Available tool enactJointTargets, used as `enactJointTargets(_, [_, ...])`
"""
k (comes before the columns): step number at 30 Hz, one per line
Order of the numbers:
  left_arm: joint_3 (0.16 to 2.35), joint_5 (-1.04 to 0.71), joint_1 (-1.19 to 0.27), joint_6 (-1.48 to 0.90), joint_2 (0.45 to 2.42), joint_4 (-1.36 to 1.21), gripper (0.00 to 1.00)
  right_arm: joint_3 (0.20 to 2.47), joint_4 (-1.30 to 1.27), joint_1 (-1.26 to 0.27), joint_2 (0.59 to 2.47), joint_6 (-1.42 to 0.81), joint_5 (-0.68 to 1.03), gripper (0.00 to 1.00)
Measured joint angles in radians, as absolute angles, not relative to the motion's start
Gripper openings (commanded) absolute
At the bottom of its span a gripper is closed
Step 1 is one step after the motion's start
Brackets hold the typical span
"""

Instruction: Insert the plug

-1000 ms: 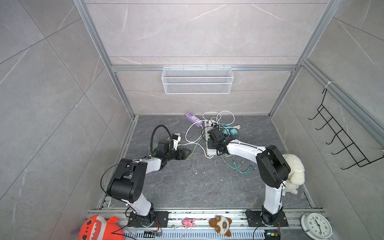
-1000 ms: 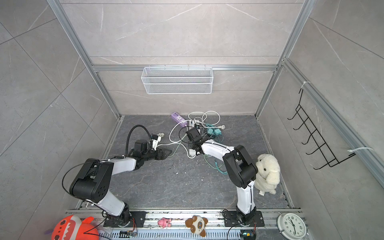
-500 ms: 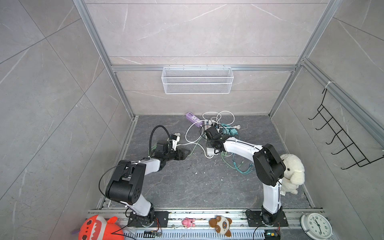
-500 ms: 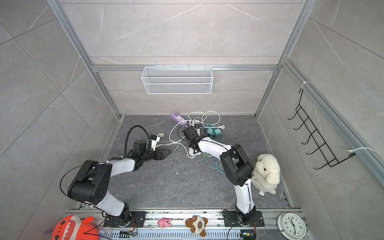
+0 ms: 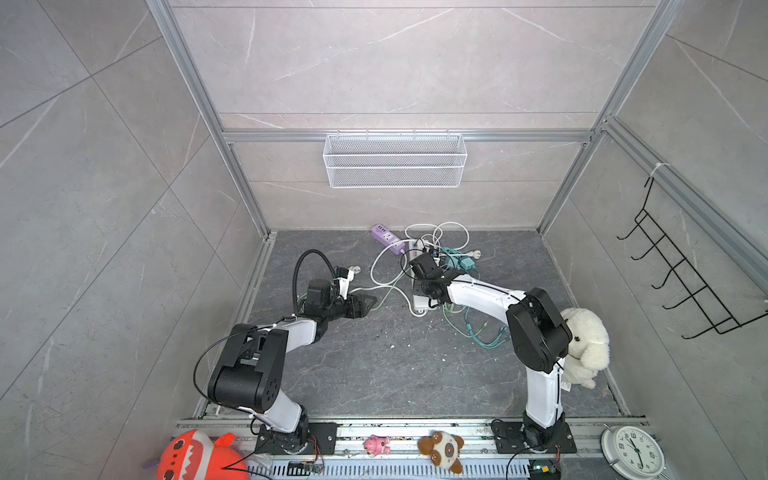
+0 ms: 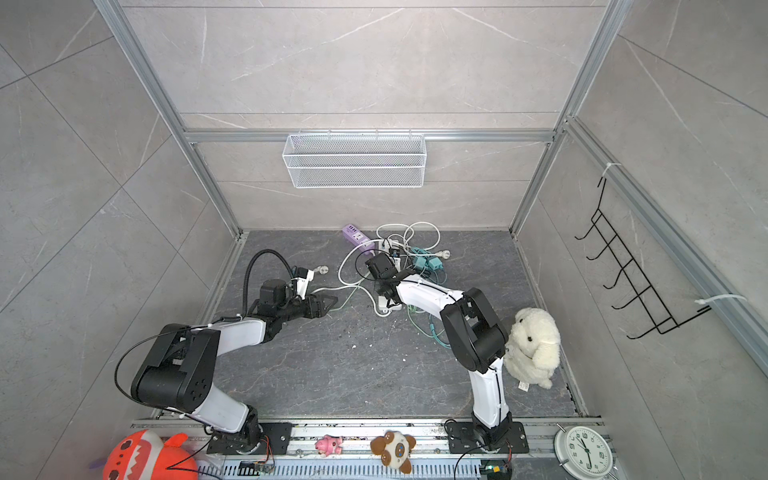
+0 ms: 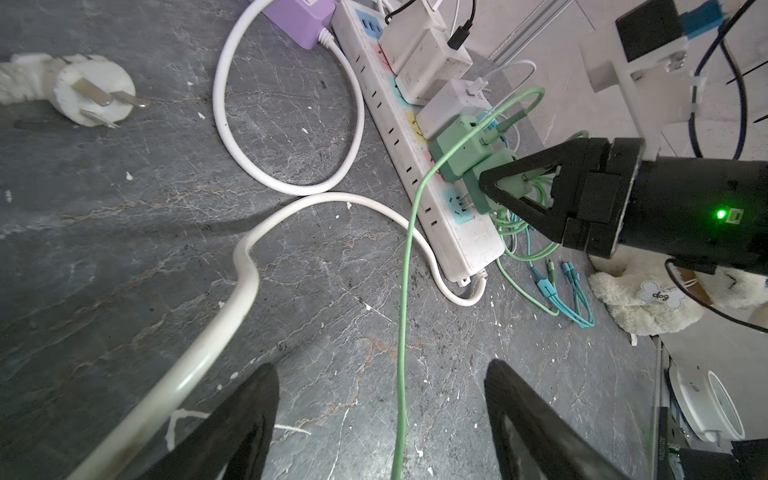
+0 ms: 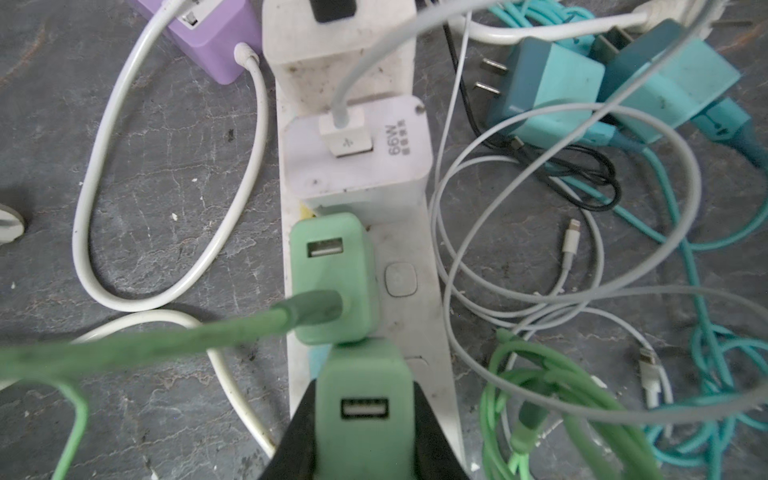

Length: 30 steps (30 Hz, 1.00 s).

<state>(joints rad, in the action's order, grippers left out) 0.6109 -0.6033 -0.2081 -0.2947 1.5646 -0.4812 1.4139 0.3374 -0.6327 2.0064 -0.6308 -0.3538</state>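
Note:
My right gripper [image 8: 364,419] is shut on a green USB plug [image 8: 361,382], black fingers on both its sides. It holds the plug over the near end of the white power strip [image 8: 415,316]. In the left wrist view the plug [image 7: 513,185] sits tilted with its prongs at a blue socket [image 7: 457,208]; how deep they sit I cannot tell. A second green charger [image 8: 332,278] stands plugged in just beyond. My left gripper [image 7: 380,368] is open low over the floor, left of the strip [image 5: 419,309], and a thin green cable [image 7: 403,332] runs between its fingers untouched.
White chargers [image 7: 432,62] fill the strip's far sockets. A purple power strip [image 5: 388,237], loose teal chargers [image 8: 552,91], a white three-pin plug [image 7: 91,97] and tangled cables [image 8: 582,291] surround it. A plush dog [image 5: 584,345] sits by the right wall.
The right arm with the green plug shifted slightly left over the strip, then held still. The left arm has moved slightly left.

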Motion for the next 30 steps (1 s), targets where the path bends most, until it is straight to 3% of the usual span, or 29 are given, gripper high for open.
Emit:
enactJointTargets(15, [0.493,-0.578,-0.186,-0.314,1.481,-0.560,0.83,1.431,0.351,-0.622,2.013,-0.550,-0.315,0.00])
enactJointTargets(30, [0.490,-0.585,-0.172,-0.319,1.478,-0.594,0.83,1.313,0.207,-0.622,1.961,-0.553,-0.318,0.00])
